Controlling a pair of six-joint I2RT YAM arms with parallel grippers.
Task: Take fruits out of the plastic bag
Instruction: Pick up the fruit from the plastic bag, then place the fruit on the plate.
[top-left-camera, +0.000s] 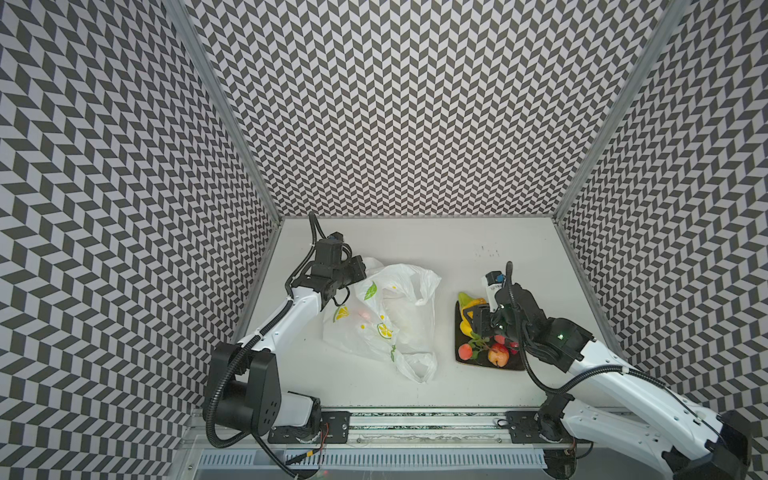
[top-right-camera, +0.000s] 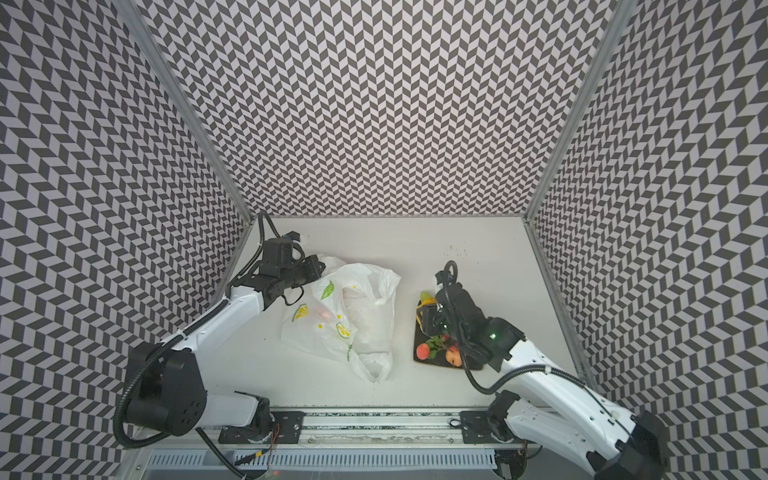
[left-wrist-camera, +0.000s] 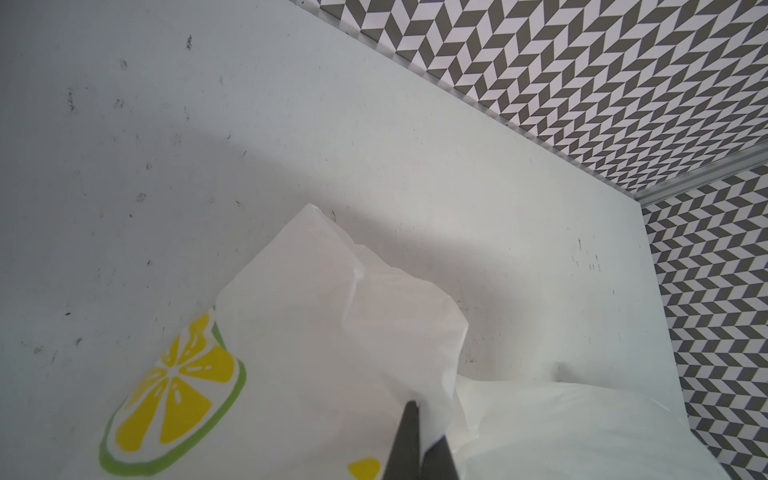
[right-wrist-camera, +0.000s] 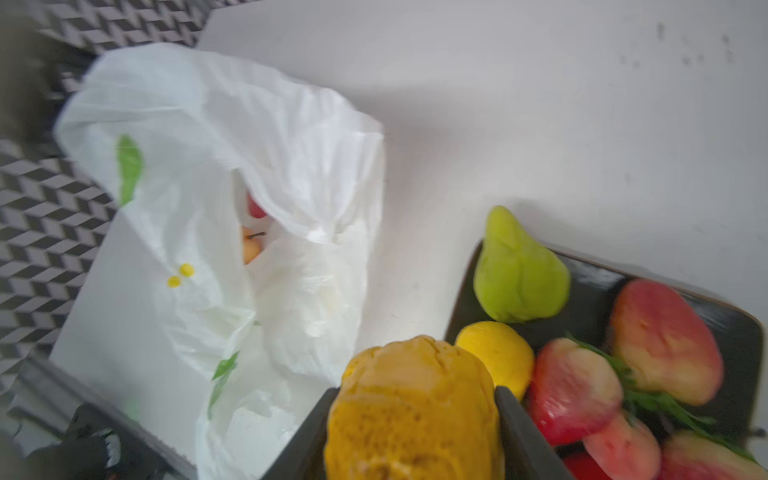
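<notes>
The white plastic bag (top-left-camera: 395, 316) (top-right-camera: 357, 320) printed with lemon slices lies crumpled at the table's middle. My left gripper (top-left-camera: 360, 271) (left-wrist-camera: 426, 424) is shut on the bag's (left-wrist-camera: 332, 332) far left edge. Through the bag's (right-wrist-camera: 199, 166) mouth I see a red piece (right-wrist-camera: 255, 205) and a small orange fruit (right-wrist-camera: 251, 247) inside. My right gripper (top-left-camera: 473, 321) (right-wrist-camera: 415, 390) is shut on a yellow-orange pear (right-wrist-camera: 415, 415), high over the left edge of the dark plate (top-left-camera: 490, 365) (right-wrist-camera: 594, 282). On the plate lie a green pear (right-wrist-camera: 519, 270), a lemon (right-wrist-camera: 496, 353), red-orange peaches (right-wrist-camera: 665, 345) and a leafy sprig (right-wrist-camera: 648, 399).
Chevron-patterned walls close in the table on the left, back and right. The plate (top-right-camera: 432, 360) sits right of the table's middle, with a strip of bare table between it and the bag. Both arm bases stand on a rail (top-left-camera: 415, 424) along the front edge.
</notes>
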